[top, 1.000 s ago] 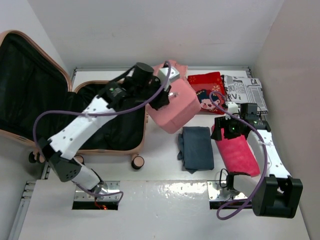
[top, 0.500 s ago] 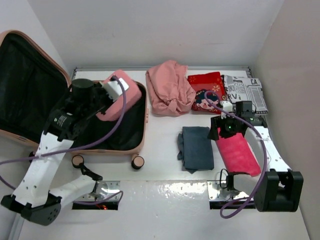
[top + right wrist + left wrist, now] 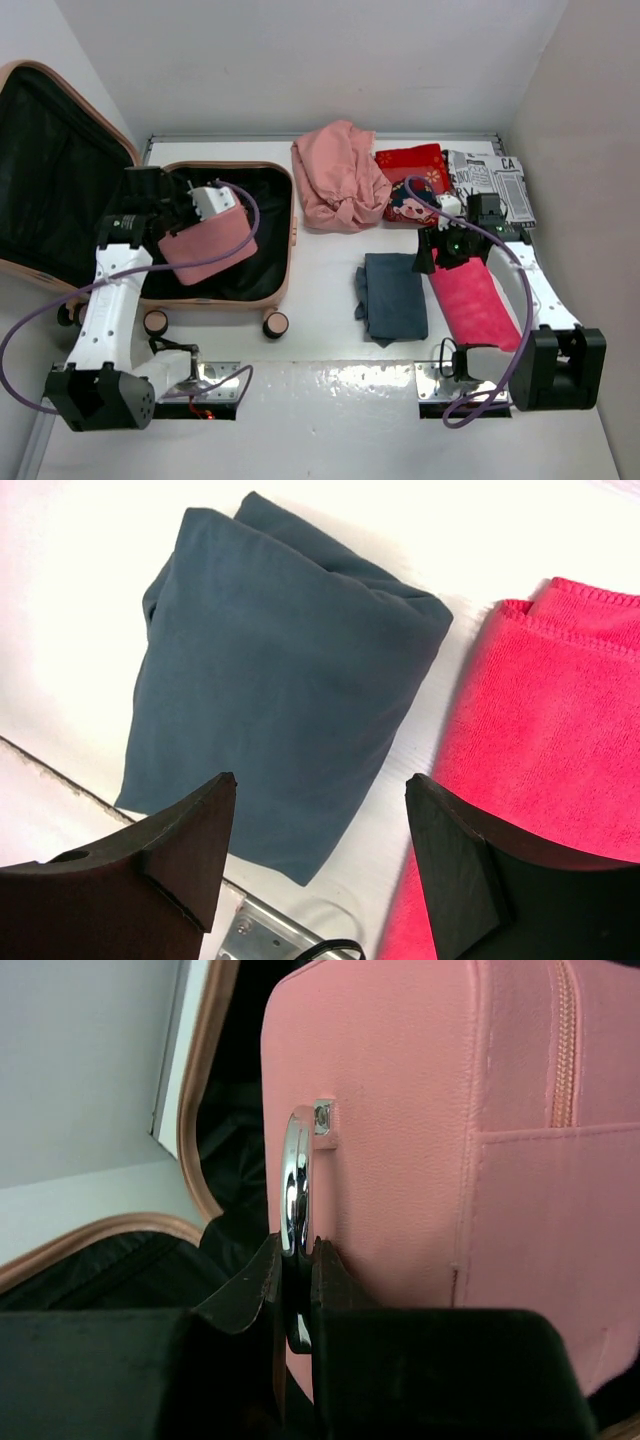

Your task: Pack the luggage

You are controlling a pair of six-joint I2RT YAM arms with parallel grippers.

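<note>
The left gripper [image 3: 293, 1260] is clamped on the chromed metal handle [image 3: 296, 1175] of a small pink zippered box [image 3: 210, 245], its dark jaws pinching the bar from both sides. The box hangs tilted over the open lower half of the luggage [image 3: 291, 230], a large peach-pink hard-shell suitcase with black fabric lining. It lies at the left of the white table [image 3: 320, 270] with its lid propped open against the left wall. Whether the box touches the lining cannot be told.

The left arm rises from its base at the near edge. Its white link runs straight away along the suitcase's left side, and the wrist bends right over the lining.

The right gripper [image 3: 320, 785] stands wide open, holding nothing. It points down above the bare strip between a folded slate-blue cloth [image 3: 270, 700] and a folded bright pink towel [image 3: 540, 710]. The right arm arcs from its base at the near right, back and inward.

Behind, from left to right, lie a crumpled salmon-pink garment [image 3: 338, 185], a red printed cloth [image 3: 410, 175] and a black-and-white lettered item [image 3: 490, 180].
</note>
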